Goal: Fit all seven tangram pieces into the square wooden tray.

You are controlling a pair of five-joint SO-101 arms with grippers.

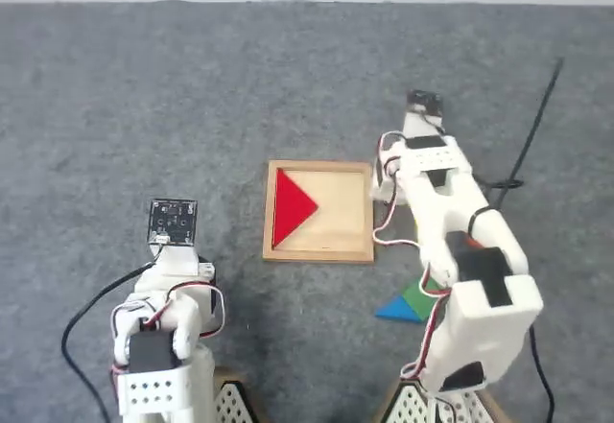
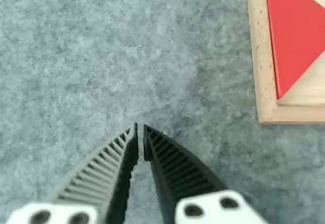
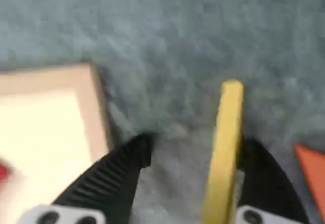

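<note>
- The grey, felt-like tabletop (image 1: 144, 87) carries everything.
- The right arm (image 1: 451, 212) stretches out along the tray's right side, with its wrist near the tray's far right corner.
- The left arm (image 1: 163, 298) sits folded back near its base, left of the tray and well apart from it.
- The square wooden tray (image 1: 318, 166) lies flat in the middle of the tabletop, between the two arms.
- A large red triangle (image 1: 291, 207) lies flat inside the tray, with its long edge along the left wall and its tip pointing toward the centre.
- The right claw (image 3: 198, 142) hangs low over the tabletop just beside a tray corner, its fingers spread apart.
- The left claw (image 2: 140, 128) hovers over bare tabletop with its fingers drawn together and nothing between them.
- A green piece (image 1: 418, 295) and a blue piece (image 1: 398, 310) lie touching on the tabletop under the right arm, outside the tray.
- A yellow piece (image 3: 226, 142) stands on edge against one finger of the right claw, clear of the other finger.
- An orange piece (image 3: 312, 168) lies just beyond that same finger.
</note>
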